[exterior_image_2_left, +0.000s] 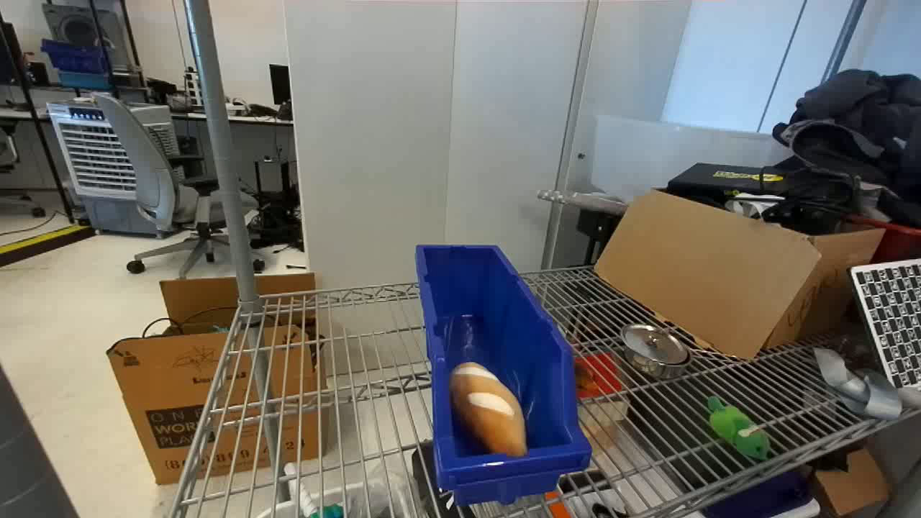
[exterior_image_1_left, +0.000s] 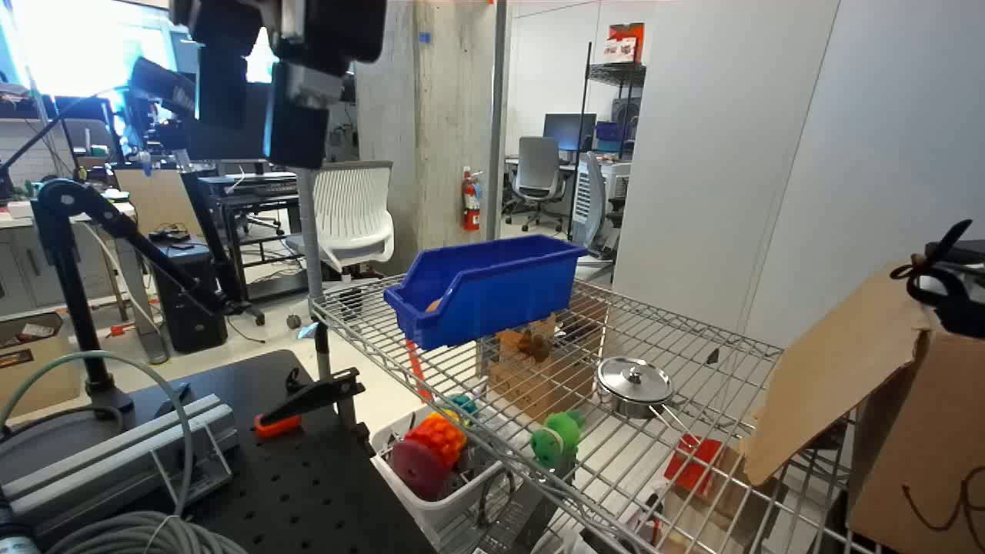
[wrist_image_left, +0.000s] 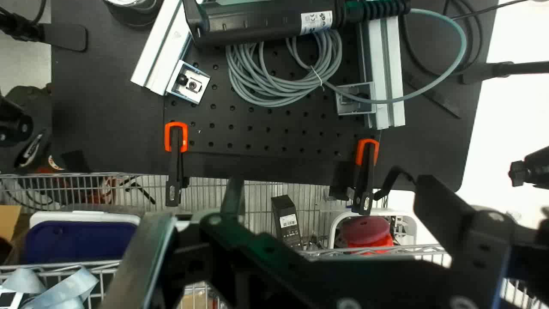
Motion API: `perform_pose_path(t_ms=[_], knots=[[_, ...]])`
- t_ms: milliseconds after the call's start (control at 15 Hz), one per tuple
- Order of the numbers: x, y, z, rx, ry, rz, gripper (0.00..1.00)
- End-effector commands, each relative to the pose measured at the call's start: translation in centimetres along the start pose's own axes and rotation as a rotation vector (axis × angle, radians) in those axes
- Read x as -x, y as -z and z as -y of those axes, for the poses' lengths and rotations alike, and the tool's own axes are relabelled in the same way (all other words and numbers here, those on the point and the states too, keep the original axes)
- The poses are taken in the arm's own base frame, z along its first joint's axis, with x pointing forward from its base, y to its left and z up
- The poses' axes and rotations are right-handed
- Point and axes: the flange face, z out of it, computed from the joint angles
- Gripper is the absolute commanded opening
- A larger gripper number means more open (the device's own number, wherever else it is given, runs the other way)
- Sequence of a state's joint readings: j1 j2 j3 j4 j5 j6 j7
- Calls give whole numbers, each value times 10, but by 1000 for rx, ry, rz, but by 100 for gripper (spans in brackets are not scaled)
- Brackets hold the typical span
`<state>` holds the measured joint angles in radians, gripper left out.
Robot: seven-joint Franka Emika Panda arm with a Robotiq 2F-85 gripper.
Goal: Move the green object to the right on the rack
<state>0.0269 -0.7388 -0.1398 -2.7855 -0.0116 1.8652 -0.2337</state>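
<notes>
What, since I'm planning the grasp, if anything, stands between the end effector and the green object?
Nothing visible: the end effector hangs high, and the space over the green object looks open. The blue bin stands apart from it in both exterior views.

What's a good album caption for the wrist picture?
Open tool in the foreground, coiled grey cable on a black table, wire rack alongside.

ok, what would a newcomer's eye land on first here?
Probably the big blue bin, standing on the wire rack with a brown, white-marked loaf-like item inside. Next, the bright green object, lying on the rack near its edge, apart from the bin. Then the dark, open gripper, hanging high in an exterior view.
</notes>
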Motion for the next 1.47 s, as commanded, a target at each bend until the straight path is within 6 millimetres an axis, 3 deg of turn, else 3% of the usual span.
perform_pose_path(t_ms=[0,333,667,1400], knots=[[0,0,0,0,0,0,100],[0,0,0,0,0,0,100],[-36,-19,-3,3,-20,34,100],[-197,-125,-21,4,-168,-100,100]])
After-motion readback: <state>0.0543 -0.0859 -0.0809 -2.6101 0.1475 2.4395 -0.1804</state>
